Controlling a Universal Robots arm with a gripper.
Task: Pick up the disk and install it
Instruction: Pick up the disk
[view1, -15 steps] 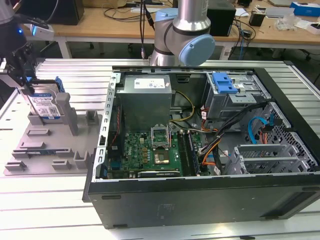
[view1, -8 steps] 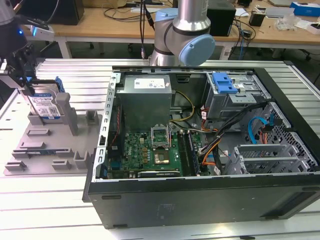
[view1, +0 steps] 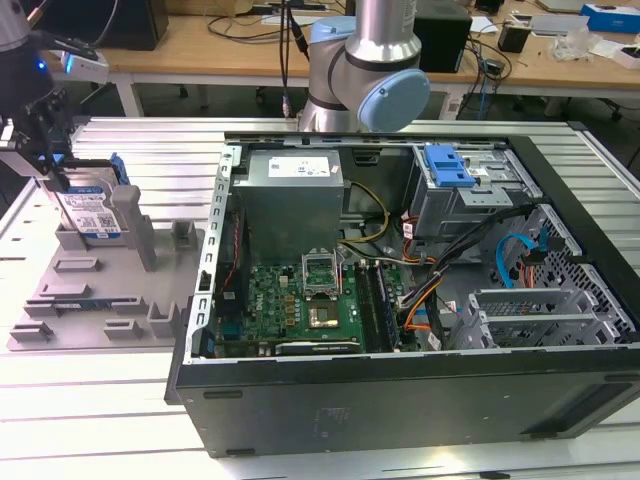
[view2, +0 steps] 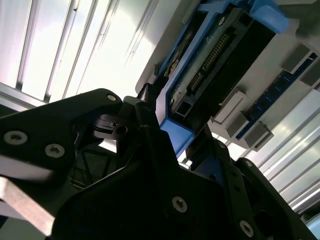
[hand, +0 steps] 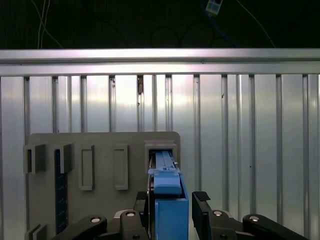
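The disk (view1: 92, 212) stands on edge in a slot of the grey holder tray (view1: 110, 300), at the exterior view's left. Its white-and-blue label faces the camera and blue rails frame it. My gripper (view1: 45, 168) hangs over the disk's upper left corner. In the first wrist view the disk's blue rail (hand: 167, 200) runs between my two black fingers (hand: 202, 210), with a thin dark gap beside it; the gripper (hand: 171, 202) looks open. The second wrist view shows the disk's connector edge (view2: 215, 55) with its blue rail end lying between the fingers of the gripper (view2: 177, 137).
An open computer case (view1: 230, 300) lies on the ribbed aluminium table (view1: 100, 420), with motherboard (view1: 300, 300), loose cables and a blue drive bay (view1: 447, 165) at its far right. The arm's base (view1: 365, 70) stands behind the case. Cluttered desks line the back.
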